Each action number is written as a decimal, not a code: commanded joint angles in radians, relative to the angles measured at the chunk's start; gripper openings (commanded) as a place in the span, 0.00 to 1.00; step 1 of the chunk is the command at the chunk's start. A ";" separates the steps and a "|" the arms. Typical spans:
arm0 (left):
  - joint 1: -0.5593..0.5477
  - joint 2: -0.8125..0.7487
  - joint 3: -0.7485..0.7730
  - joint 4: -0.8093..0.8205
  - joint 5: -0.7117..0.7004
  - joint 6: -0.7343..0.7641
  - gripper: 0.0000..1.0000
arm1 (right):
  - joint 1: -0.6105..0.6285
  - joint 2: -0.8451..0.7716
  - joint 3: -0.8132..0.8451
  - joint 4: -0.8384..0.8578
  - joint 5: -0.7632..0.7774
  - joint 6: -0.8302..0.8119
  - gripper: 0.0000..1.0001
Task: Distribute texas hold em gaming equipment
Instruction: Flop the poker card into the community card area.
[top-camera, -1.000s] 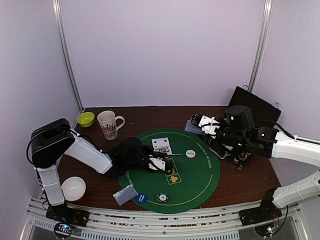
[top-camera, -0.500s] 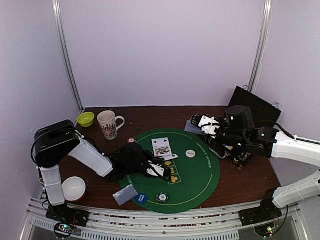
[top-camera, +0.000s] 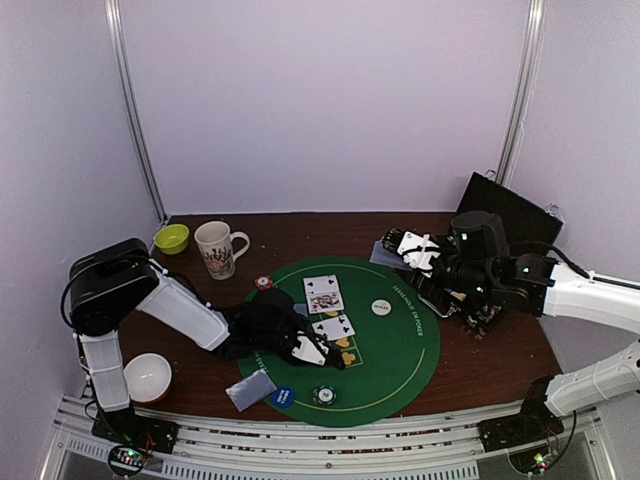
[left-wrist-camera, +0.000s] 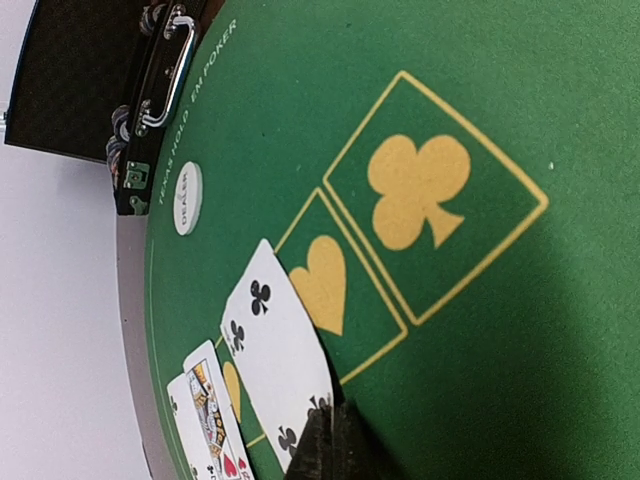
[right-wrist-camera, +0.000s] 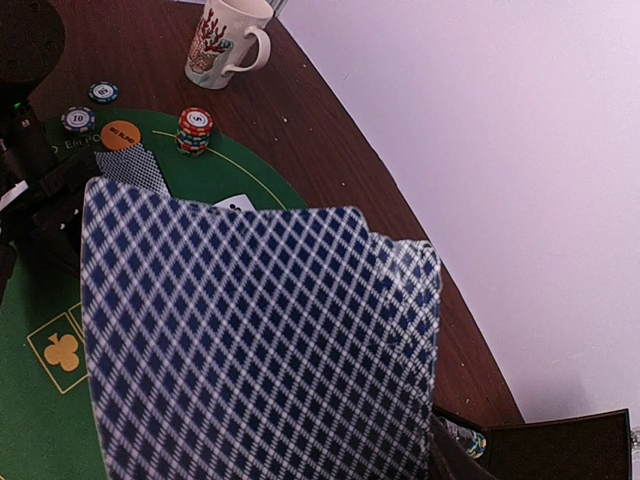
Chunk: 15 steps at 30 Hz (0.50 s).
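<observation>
On the round green mat (top-camera: 400, 365), two face-up cards (top-camera: 323, 293) lie side by side. A face-up clubs card (top-camera: 333, 327) lies just in front of them, also in the left wrist view (left-wrist-camera: 275, 345). My left gripper (top-camera: 320, 352) is low over the mat, its jaws (left-wrist-camera: 335, 450) shut on this card's near corner. My right gripper (top-camera: 405, 247) is raised at the mat's far right, shut on a deck of blue diamond-backed cards (right-wrist-camera: 260, 340). The white dealer button (top-camera: 381, 308), a blue disc (top-camera: 283, 397), an orange disc (right-wrist-camera: 121, 134) and chip stacks (top-camera: 323, 396) (right-wrist-camera: 195, 130) lie on the mat.
A face-down card (top-camera: 251, 390) lies at the mat's near left edge. A patterned mug (top-camera: 216, 248) and green bowl (top-camera: 172, 238) stand at the back left, and a white bowl (top-camera: 147, 377) at the near left. An open black case (top-camera: 510, 215) stands behind the right arm.
My left gripper has moved only a little. The clubs card now lies face up in front of the two cards. The right arm has not moved.
</observation>
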 joint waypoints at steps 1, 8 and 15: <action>-0.003 -0.001 0.001 0.023 -0.009 0.035 0.00 | -0.006 -0.023 -0.007 0.001 0.018 0.014 0.47; 0.001 0.039 0.006 0.080 -0.066 0.111 0.00 | -0.007 -0.027 -0.005 -0.003 0.023 0.012 0.47; 0.018 0.060 0.014 0.075 -0.080 0.136 0.00 | -0.006 -0.030 0.000 -0.019 0.023 0.009 0.47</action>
